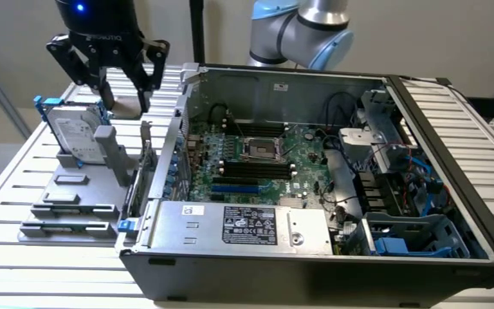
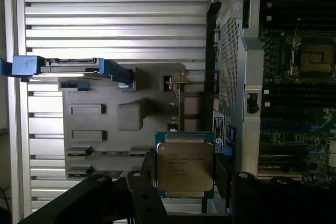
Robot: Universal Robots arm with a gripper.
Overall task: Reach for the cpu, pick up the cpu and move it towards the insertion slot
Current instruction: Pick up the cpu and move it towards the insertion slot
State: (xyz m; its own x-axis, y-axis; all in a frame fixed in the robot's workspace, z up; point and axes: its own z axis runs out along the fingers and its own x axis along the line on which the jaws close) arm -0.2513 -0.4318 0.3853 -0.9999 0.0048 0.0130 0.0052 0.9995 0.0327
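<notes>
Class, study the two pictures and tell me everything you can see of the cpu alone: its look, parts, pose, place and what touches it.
The cpu is a small flat square chip with a silvery metal top bearing faint printed lines, set on a green-edged base. In the wrist view it sits between the dark fingers of the gripper, face toward the camera, above the grey parts holder outside the computer case. The insertion slot on the motherboard lies apart from it.

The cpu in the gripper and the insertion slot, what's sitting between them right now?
In the wrist view, the computer case's perforated metal side wall stands between the cpu, held in the gripper, and the insertion slot, followed by a stretch of motherboard.
</notes>
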